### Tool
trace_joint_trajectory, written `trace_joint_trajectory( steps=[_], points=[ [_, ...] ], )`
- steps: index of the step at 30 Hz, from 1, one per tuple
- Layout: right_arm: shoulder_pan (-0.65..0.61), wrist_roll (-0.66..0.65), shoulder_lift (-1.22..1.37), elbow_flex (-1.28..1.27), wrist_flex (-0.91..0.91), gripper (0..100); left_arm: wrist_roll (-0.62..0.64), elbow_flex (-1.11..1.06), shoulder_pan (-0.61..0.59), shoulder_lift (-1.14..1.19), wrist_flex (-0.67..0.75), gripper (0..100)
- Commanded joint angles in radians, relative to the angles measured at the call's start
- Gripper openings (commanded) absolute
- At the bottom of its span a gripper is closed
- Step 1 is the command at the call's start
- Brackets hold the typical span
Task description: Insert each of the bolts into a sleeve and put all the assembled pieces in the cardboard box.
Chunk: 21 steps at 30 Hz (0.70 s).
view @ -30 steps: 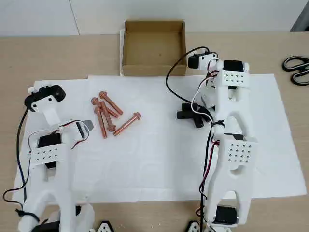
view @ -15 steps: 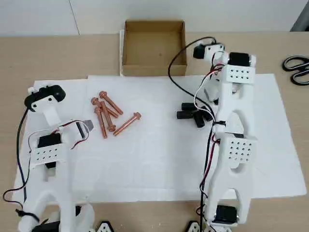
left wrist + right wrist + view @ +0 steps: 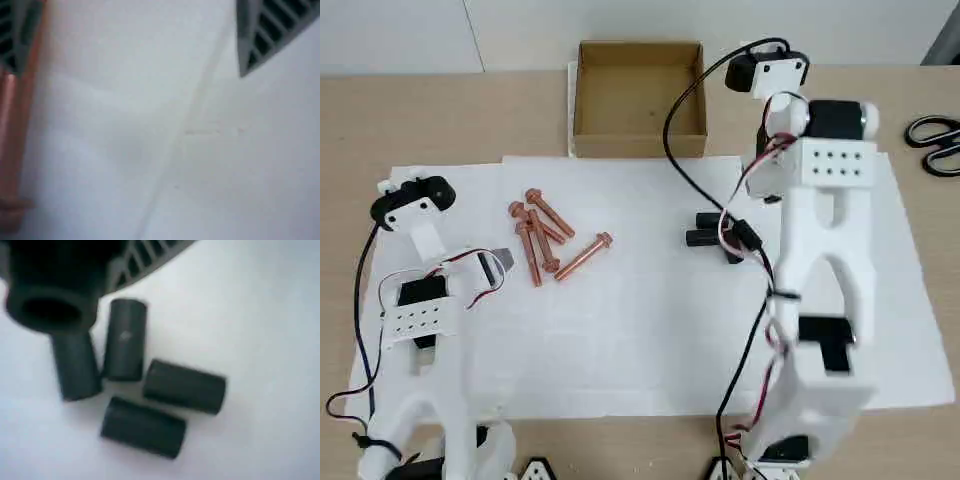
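1. The right claw point(image 3: 75, 270) is clenched on one black sleeve point(image 3: 50, 310), whose open bore faces the wrist camera.
2. Beneath that claw, four other sleeves point(image 3: 182, 387) lie on their sides in a tight group on the white paper point(image 3: 270, 340).
3. The left claw point(image 3: 129, 72) is released, its fingers spread wide just above the paper.
4. One copper bolt point(image 3: 12, 140) lies just beside one finger of the left claw; I cannot tell whether they touch.
5. The loose bolts point(image 3: 548, 235) lie between the left claw and the cardboard box point(image 3: 588, 95).
6. The box stands on the bench point(image 3: 450, 110), beyond the paper's far edge.
7. Scissors point(image 3: 935, 132) lie on the bench, well apart from the right claw.
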<state>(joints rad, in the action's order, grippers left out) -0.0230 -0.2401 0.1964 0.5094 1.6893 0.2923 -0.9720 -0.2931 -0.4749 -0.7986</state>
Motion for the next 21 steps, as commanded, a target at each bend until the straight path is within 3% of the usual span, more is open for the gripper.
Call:
trace_joint_trajectory(
  steps=[1, 8, 21],
  points=[
    [-0.015, 0.029, -0.222, -0.206, 0.010, 0.4, 0.002, 0.002, 0.002, -0.005, 0.025, 26],
    [-0.019, -0.002, -0.404, -0.523, -0.016, 0.4, -0.002, -0.022, 0.037, -0.006, 0.055, 26],
    [-0.088, -0.049, -0.352, -0.859, -0.266, 0.4, -0.002, -0.027, 0.037, -0.011, 0.057, 26]
  ],
)
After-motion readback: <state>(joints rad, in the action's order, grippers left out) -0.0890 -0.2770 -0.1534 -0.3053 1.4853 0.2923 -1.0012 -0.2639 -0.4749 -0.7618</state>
